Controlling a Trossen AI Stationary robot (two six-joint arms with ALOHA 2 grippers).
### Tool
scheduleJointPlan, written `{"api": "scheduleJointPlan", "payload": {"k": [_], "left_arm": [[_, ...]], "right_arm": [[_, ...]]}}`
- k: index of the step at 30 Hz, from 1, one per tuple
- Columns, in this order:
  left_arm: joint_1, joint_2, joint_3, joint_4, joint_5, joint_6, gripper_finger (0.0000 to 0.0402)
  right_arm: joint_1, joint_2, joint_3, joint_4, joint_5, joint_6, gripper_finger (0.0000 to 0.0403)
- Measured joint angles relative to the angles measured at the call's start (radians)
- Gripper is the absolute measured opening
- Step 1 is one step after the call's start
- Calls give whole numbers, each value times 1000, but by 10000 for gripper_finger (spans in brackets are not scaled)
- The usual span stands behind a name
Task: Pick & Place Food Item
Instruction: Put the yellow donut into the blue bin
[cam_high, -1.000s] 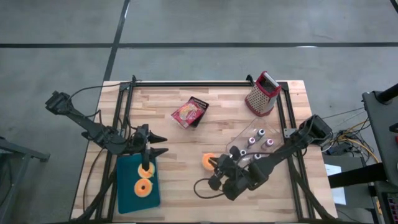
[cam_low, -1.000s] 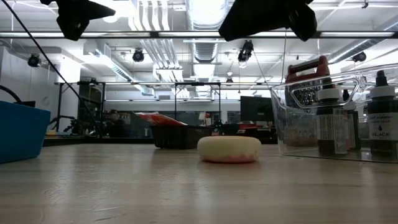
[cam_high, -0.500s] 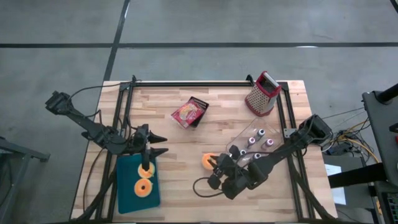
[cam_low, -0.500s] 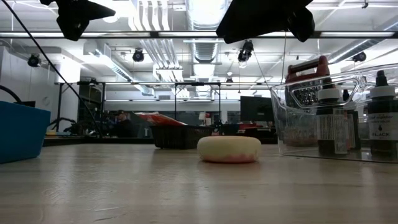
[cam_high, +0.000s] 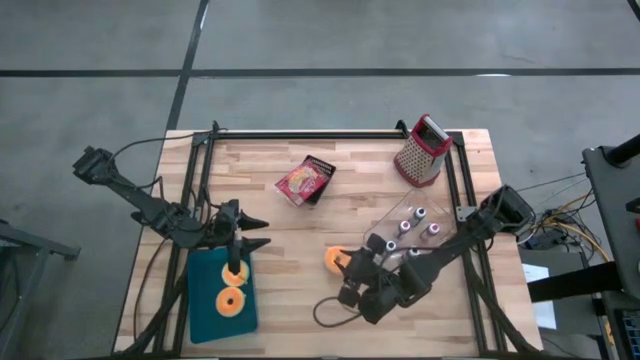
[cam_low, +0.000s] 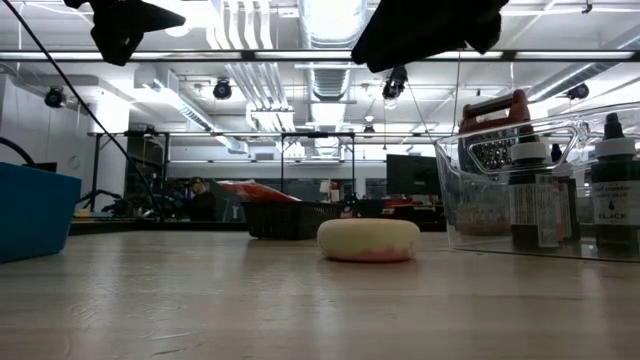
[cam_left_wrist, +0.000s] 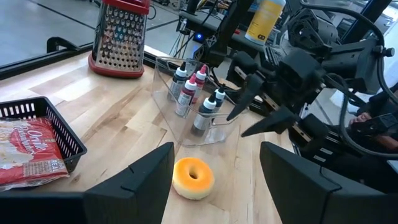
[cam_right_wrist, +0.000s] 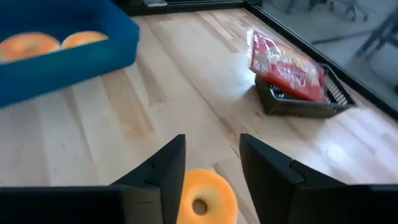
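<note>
An orange donut (cam_high: 336, 259) lies flat on the wooden table near its middle; it also shows in the low view (cam_low: 368, 241) and the left wrist view (cam_left_wrist: 193, 177). My right gripper (cam_high: 348, 278) hovers open just to the near-right of it, above the table. In the right wrist view its fingers (cam_right_wrist: 165, 168) frame the donut (cam_right_wrist: 207, 198) without touching it. My left gripper (cam_high: 264, 233) stands open above the far end of a blue bin (cam_high: 205, 300), which holds two donuts (cam_high: 232, 300).
A clear box of small bottles (cam_high: 410, 232) stands right beside my right arm. A red-based grater (cam_high: 422, 152) is at the far right. A black basket with a red packet (cam_high: 306, 180) sits at the far middle. Bare wood lies between the donut and the bin.
My right gripper has rolled about its wrist while staying in place above the table beside the donut, and its fingers have spread apart. The donut has not moved.
</note>
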Motion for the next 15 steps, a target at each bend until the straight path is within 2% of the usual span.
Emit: {"api": "scheduleJointPlan", "payload": {"k": [3,9,15], "left_arm": [[0,0,0,0,0,0,243],[0,0,0,0,0,0,243],[0,0,0,0,0,0,243]], "right_arm": [[10,0,-1,-4,-20,-62,171],[8,0,-53,-4,-174,-61,209],[-1,0,-138,61,-181,-55,215]]}}
